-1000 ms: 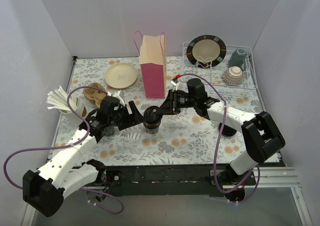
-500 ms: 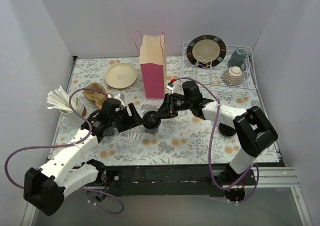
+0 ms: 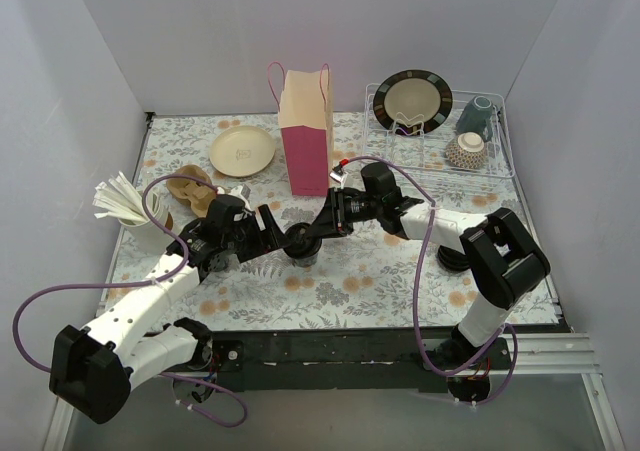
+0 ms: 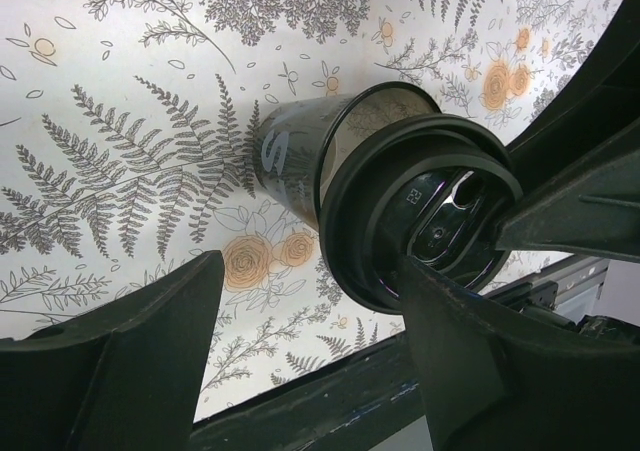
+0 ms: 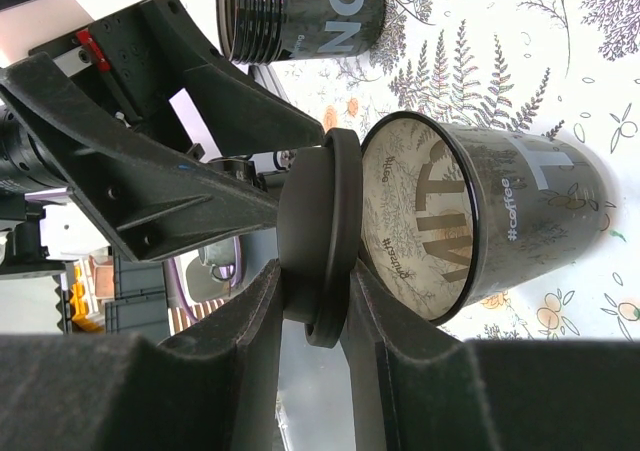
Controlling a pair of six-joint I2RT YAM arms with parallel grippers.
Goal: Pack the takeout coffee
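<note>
A small black paper cup (image 3: 300, 251) stands open on the floral table; it also shows in the left wrist view (image 4: 295, 151) and the right wrist view (image 5: 510, 221). My right gripper (image 3: 318, 229) (image 5: 318, 271) is shut on a round black lid (image 5: 320, 231) (image 4: 420, 211), held edge-on and tilted right at the cup's mouth, not seated on the rim. My left gripper (image 3: 275, 233) (image 4: 310, 271) is open, its fingers (image 4: 120, 361) spread beside the cup and touching nothing I can see. The pink and tan paper bag (image 3: 307, 141) stands upright behind them.
A stack of black cups (image 5: 300, 11) stands beyond the left gripper. A cream plate (image 3: 242, 151) and a cup of white sticks (image 3: 135, 206) are at the left. A dish rack (image 3: 440, 121) with bowls is at the back right. A low black stack (image 3: 455, 259) lies under the right arm.
My right gripper has moved left and down with the lid, bringing it to the cup's mouth. My left gripper has edged closer to the cup.
</note>
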